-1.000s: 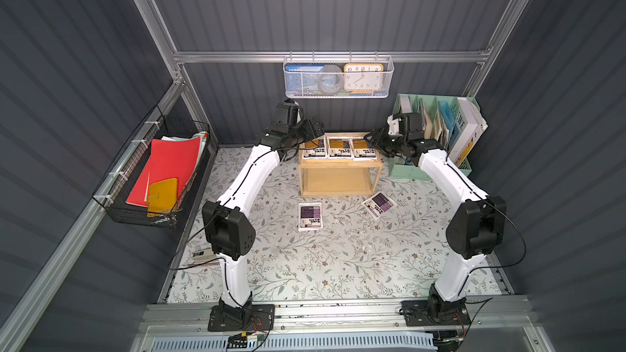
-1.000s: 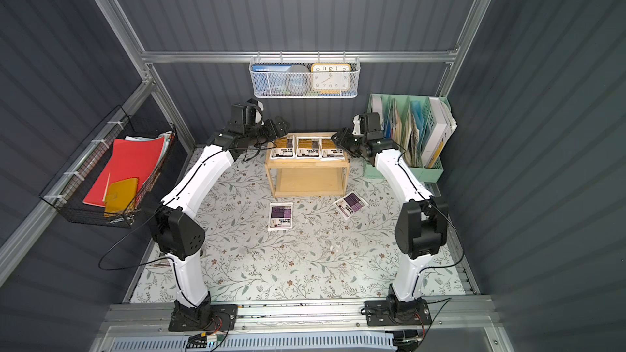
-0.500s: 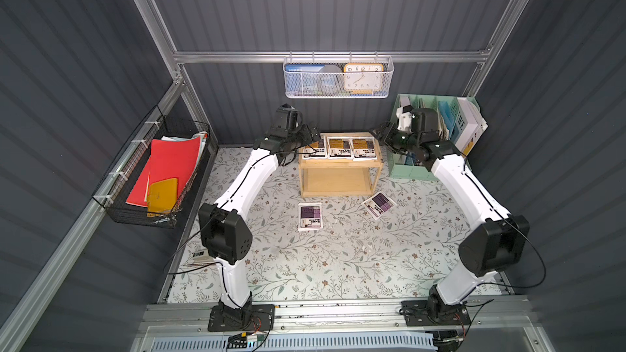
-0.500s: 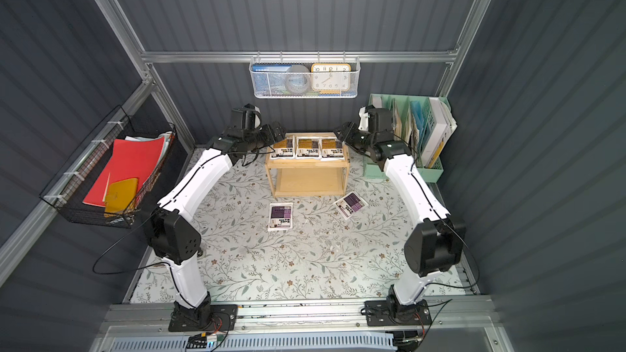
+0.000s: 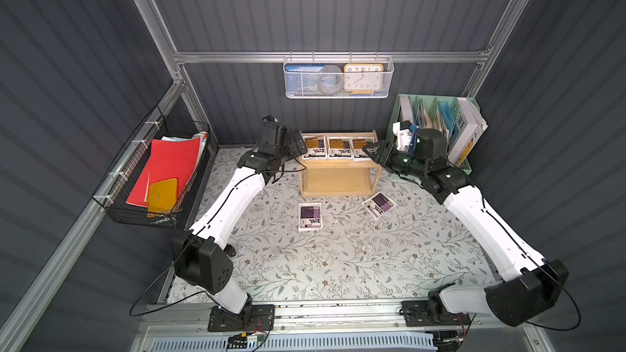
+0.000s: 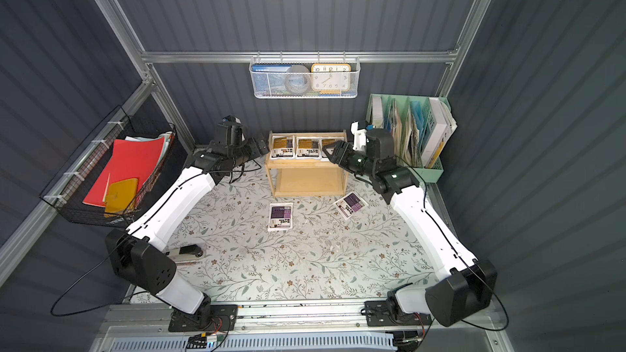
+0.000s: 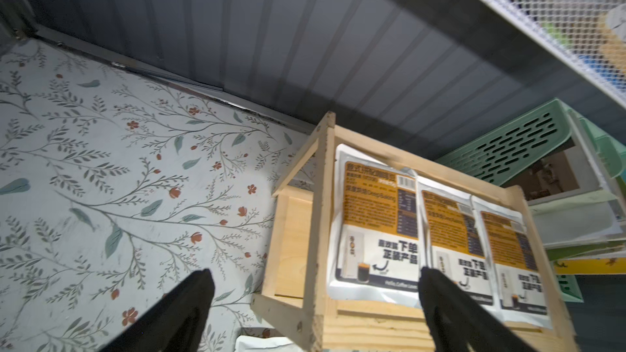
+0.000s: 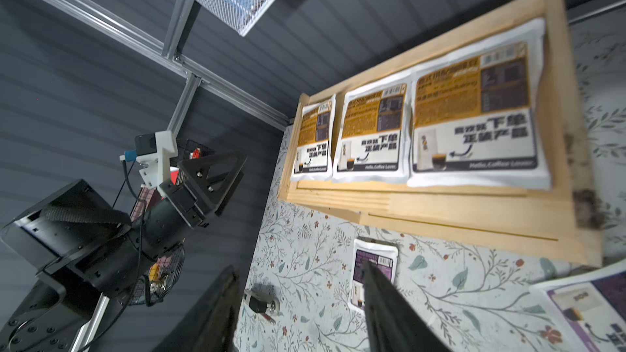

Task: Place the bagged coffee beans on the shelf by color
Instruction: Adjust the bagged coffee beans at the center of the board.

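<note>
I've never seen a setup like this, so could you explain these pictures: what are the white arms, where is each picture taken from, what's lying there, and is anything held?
These are two robot arms, each ending in a two-fingered gripper. Two pictures look down from overhead; two come from cameras on the wrists. Three orange-labelled coffee pouches lie on the top tray of the wooden shelf; two purple-labelled pouches lie on the floral surface in front. The left gripper and the right gripper flank the shelf, both open and empty.
</note>
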